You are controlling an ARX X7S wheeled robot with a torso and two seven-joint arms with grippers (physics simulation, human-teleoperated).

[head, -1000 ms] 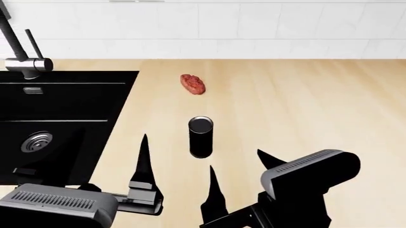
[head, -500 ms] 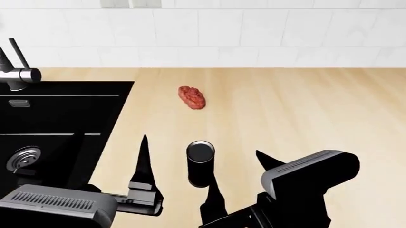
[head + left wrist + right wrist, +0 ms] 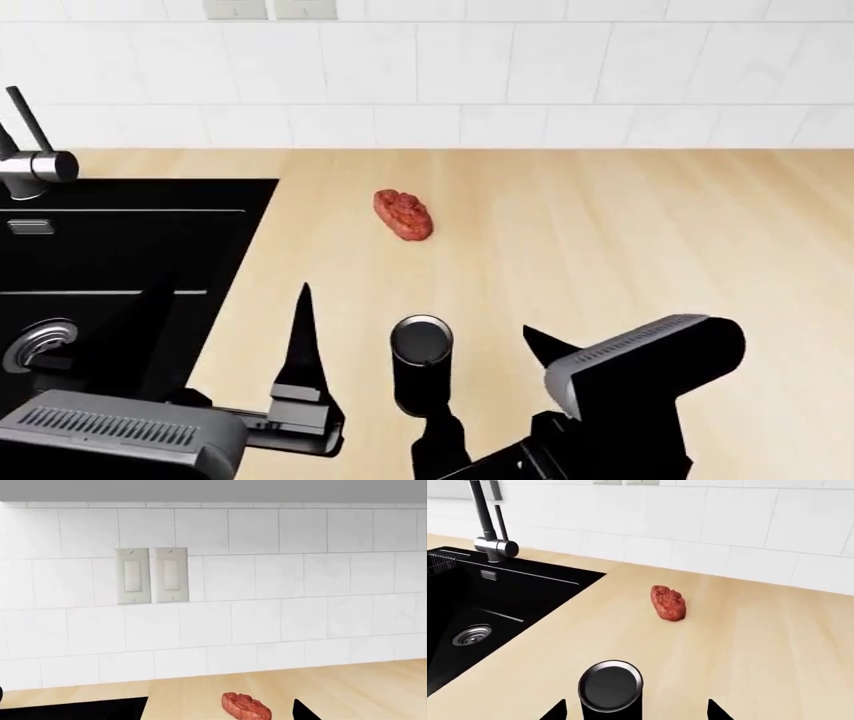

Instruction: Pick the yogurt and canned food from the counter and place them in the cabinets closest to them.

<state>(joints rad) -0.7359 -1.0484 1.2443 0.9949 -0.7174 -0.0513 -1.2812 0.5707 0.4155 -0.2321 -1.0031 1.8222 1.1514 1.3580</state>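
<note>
The canned food [image 3: 422,366], a slim black can with a grey round top, stands upright on the beige counter [image 3: 641,230] to the right of the sink. My right gripper [image 3: 483,378] is open just short of it. In the right wrist view the can [image 3: 610,687] stands just beyond the two spread fingertips [image 3: 718,711]. My left gripper [image 3: 238,320] is open and holds nothing. One of its fingers [image 3: 304,335] rises left of the can, near the sink's edge. The yogurt is out of view.
A red lump of meat [image 3: 403,214] lies on the counter beyond the can. The black sink [image 3: 134,186] with its faucet [image 3: 27,160] fills the left. A white tiled wall with two light switches [image 3: 152,575] runs along the back of the counter.
The can, meat and sink have slid down the head view toward me. The can, which stood ahead of the right gripper, now stands closer to its fingers. Both grippers stay open.
</note>
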